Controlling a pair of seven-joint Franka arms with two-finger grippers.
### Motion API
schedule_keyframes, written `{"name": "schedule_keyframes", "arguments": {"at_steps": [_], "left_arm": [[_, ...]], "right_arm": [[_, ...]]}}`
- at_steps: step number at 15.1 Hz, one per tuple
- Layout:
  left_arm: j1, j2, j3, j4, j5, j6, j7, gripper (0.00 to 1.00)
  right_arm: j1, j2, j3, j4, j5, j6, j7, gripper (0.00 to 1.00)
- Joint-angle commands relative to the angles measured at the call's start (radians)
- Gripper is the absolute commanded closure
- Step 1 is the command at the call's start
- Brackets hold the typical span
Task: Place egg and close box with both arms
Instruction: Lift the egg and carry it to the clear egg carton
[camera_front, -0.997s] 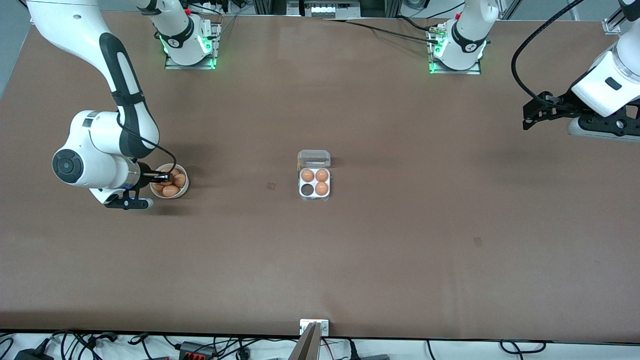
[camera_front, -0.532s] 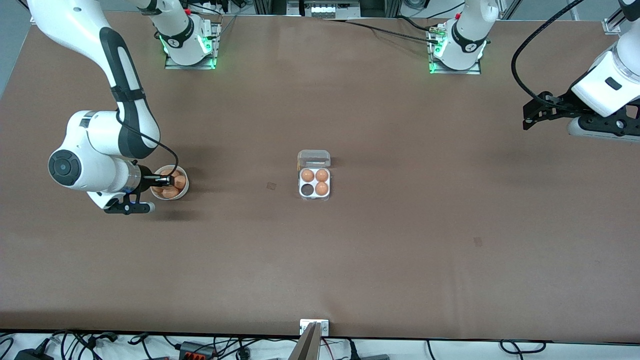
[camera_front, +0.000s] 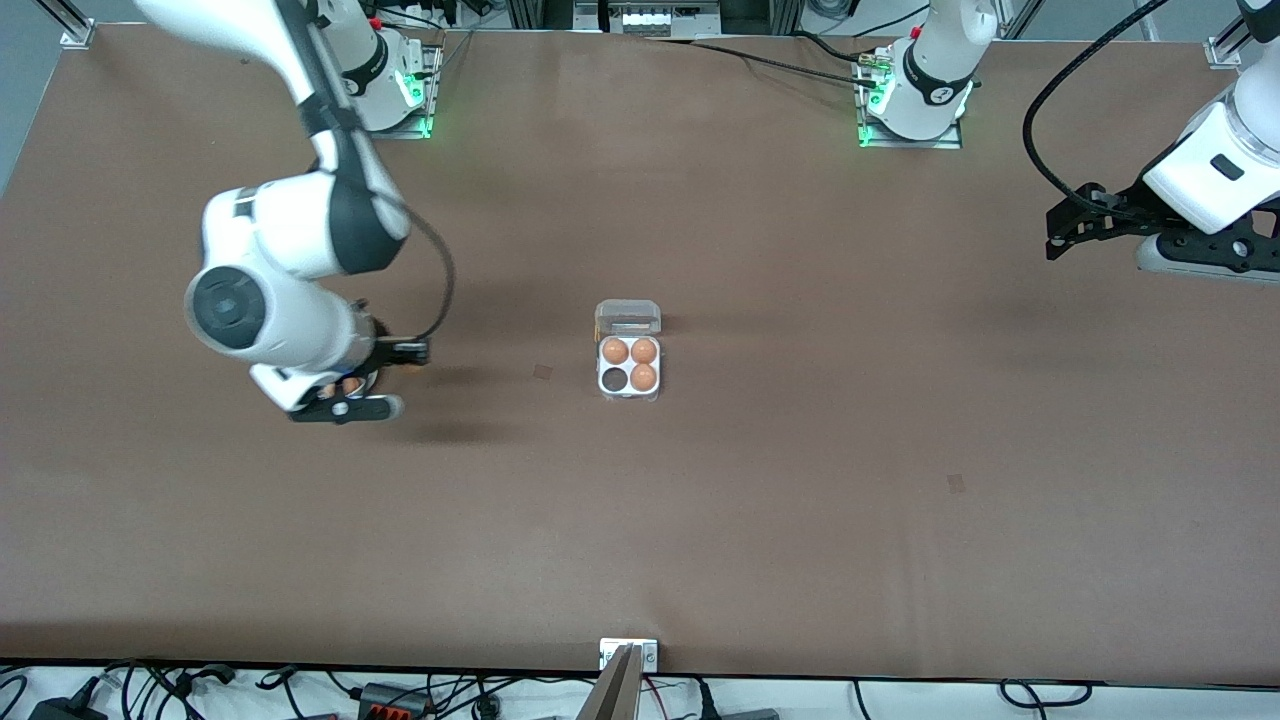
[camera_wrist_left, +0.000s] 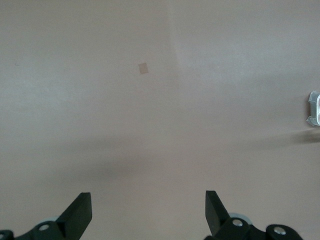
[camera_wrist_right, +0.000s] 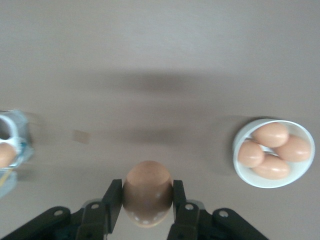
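Observation:
The box (camera_front: 629, 385) sits open mid-table with its clear lid (camera_front: 628, 318) tipped back toward the robots' bases. Three brown eggs (camera_front: 643, 351) fill its cells, and the cell (camera_front: 612, 379) nearest the front camera on the right arm's side is empty. My right gripper (camera_front: 414, 352) is between the bowl and the box. In the right wrist view it (camera_wrist_right: 147, 186) is shut on a brown egg (camera_wrist_right: 148, 202) held above the bare table, and the box's edge (camera_wrist_right: 11, 145) shows at the frame's side. My left gripper (camera_front: 1062, 236) waits open and empty at the left arm's end of the table, and it (camera_wrist_left: 147, 214) shows bare table and the box's edge.
A round white bowl (camera_wrist_right: 243, 172) holds several brown eggs (camera_wrist_right: 270, 135); in the front view the right arm's hand mostly covers it. Small tape marks (camera_front: 543, 372) (camera_front: 956, 484) lie on the brown table. A metal bracket (camera_front: 628, 652) sits at the table's near edge.
My right gripper has risen out of the bowl with an egg in it and moved toward the box. The left arm has not moved.

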Motion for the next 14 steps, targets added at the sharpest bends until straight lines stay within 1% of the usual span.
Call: {"name": "schedule_keyframes", "arguments": {"at_steps": [1, 2, 4, 5, 7, 10, 14], "left_arm": [[0.004, -0.002, -0.002, 0.017, 0.003, -0.019, 0.016, 0.0], [0.004, -0.002, -0.002, 0.017, 0.003, -0.019, 0.016, 0.0], [0.004, -0.002, -0.002, 0.017, 0.003, -0.019, 0.016, 0.0], [0.004, -0.002, -0.002, 0.017, 0.003, -0.019, 0.016, 0.0], [0.004, -0.001, -0.002, 0.017, 0.003, -0.019, 0.016, 0.0], [0.004, -0.002, -0.002, 0.017, 0.003, -0.019, 0.013, 0.0], [0.004, -0.002, -0.002, 0.017, 0.003, -0.019, 0.013, 0.0]], "right_arm": [[0.036, 0.039, -0.006, 0.064, 0.003, -0.012, 0.015, 0.9], [0.044, 0.066, -0.006, 0.092, 0.019, -0.011, 0.023, 0.9], [0.061, 0.14, -0.008, 0.174, 0.118, -0.009, 0.063, 0.9], [0.077, 0.166, -0.006, 0.213, 0.14, -0.003, 0.077, 0.9], [0.107, 0.2, -0.006, 0.254, 0.142, 0.006, 0.116, 0.9], [0.168, 0.234, -0.006, 0.264, 0.142, 0.11, 0.155, 0.91], [0.2, 0.305, 0.007, 0.313, 0.142, 0.184, 0.175, 0.92]]}}
